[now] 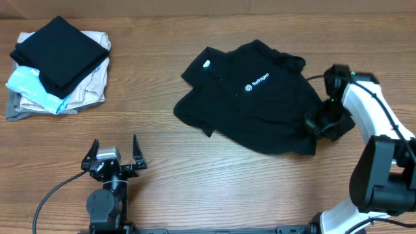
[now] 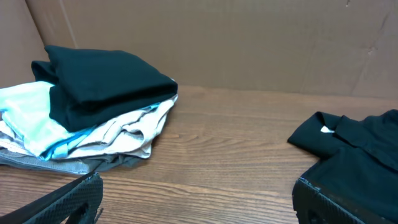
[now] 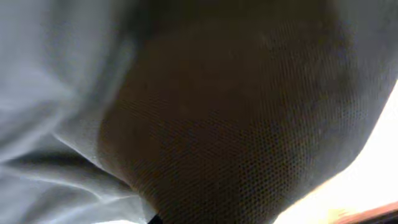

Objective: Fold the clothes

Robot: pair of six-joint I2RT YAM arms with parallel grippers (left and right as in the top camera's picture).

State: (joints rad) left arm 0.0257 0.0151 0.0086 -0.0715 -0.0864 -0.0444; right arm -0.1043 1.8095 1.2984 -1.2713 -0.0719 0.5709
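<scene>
I see the black shirt (image 1: pixel 253 104) lying rumpled on the right half of the table (image 1: pixel 195 182). Its collar and white tag (image 1: pixel 207 64) point far-left, and its long axis runs diagonally toward the near right. My right gripper (image 1: pixel 317 123) is pinched onto its right edge, and fabric fills that wrist view. My left gripper (image 1: pixel 116 144) stands spread at the near left, well apart from the shirt. A stack of folded garments (image 1: pixel 58 65) sits far left.

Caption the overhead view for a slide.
Right gripper shut on the black shirt at its edge; left gripper open, apart from it; folded stack at far left.
</scene>
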